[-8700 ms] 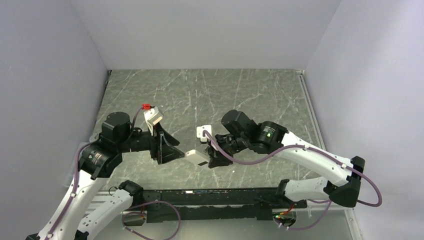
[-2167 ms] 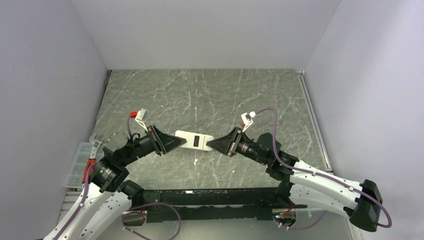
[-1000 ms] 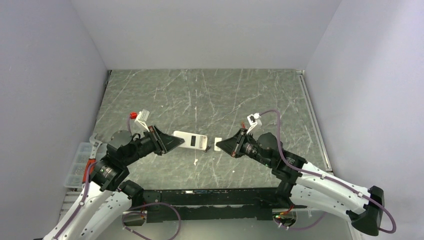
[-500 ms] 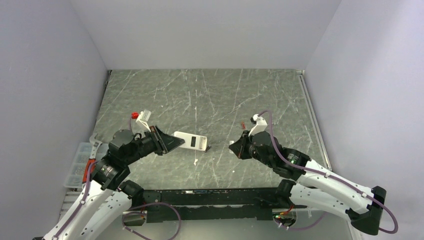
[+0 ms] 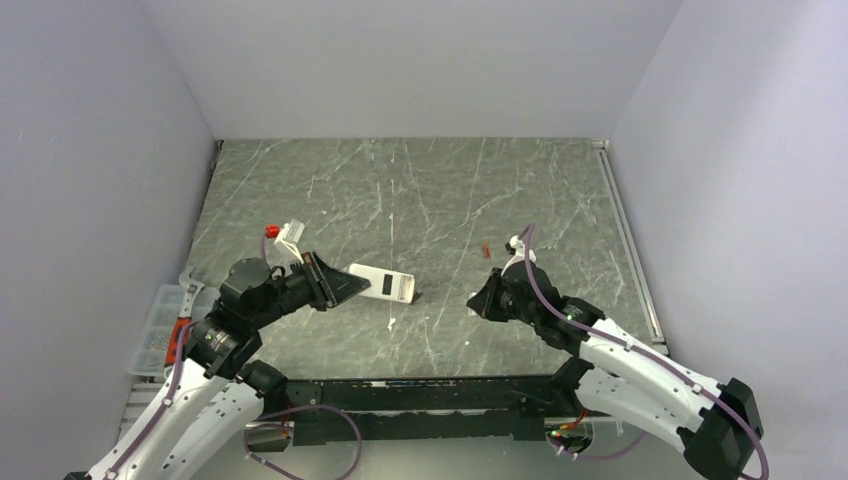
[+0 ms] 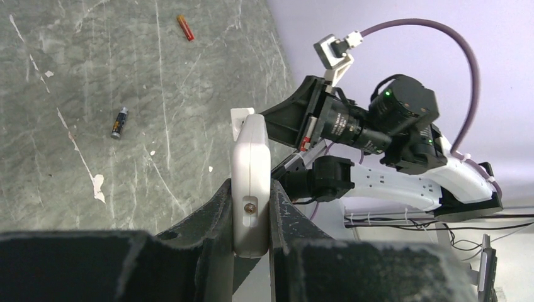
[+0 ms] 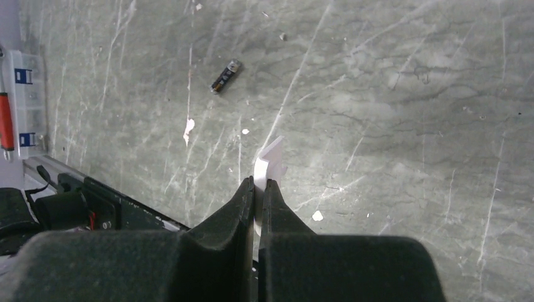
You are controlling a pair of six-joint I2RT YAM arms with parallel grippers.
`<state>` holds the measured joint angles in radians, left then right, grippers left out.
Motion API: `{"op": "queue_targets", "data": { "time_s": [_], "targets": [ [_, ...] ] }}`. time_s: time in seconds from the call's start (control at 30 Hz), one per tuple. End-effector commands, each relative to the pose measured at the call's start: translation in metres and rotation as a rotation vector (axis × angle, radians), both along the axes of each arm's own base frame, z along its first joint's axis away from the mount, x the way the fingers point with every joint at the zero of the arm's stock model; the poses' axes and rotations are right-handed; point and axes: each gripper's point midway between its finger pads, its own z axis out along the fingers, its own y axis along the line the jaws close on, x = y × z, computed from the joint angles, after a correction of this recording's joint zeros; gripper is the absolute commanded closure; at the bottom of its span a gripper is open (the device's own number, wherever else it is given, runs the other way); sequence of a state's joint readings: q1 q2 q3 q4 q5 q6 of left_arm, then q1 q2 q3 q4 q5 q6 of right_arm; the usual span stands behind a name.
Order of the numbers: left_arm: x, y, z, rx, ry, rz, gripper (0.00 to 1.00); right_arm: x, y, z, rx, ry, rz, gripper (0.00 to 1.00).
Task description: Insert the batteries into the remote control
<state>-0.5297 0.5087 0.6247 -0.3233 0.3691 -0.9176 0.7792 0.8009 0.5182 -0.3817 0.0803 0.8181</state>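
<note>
Two batteries (image 6: 119,122) lie clear of the counter's (image 5: 400,180) edges; my left gripper (image 6: 250,189) pinches the remote control (image 6: 250,151), my right gripper (image 7: 259,187) the cover (image 7: 269,160), probably released next.

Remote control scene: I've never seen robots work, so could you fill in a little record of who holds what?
Left fingers: shut on the remote control
Right fingers: shut on a small white plastic piece
Dark battery: lying loose on the table
Red battery: lying loose on the table, apart from the dark one
Loaded so far: neither of these two batteries
</note>
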Motion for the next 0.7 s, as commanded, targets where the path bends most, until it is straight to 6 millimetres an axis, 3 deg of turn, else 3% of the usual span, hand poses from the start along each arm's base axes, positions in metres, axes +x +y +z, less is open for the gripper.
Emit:
{"op": "queue_targets", "data": {
  "time_s": [0.0,0.33,0.67],
  "targets": [
    [0.000,-0.002,0.007,-0.014,-0.041,-0.020,1.00,0.004,0.013,0.003,0.122,0.018,0.035,1.00],
    [-0.002,-0.004,0.003,-0.019,-0.031,-0.035,1.00,0.016,0.003,-0.029,0.196,0.087,-0.014,1.00],
    [-0.002,-0.006,0.001,-0.030,-0.026,-0.039,1.00,0.028,-0.005,-0.044,0.284,0.075,-0.049,1.00]
  ]
}}
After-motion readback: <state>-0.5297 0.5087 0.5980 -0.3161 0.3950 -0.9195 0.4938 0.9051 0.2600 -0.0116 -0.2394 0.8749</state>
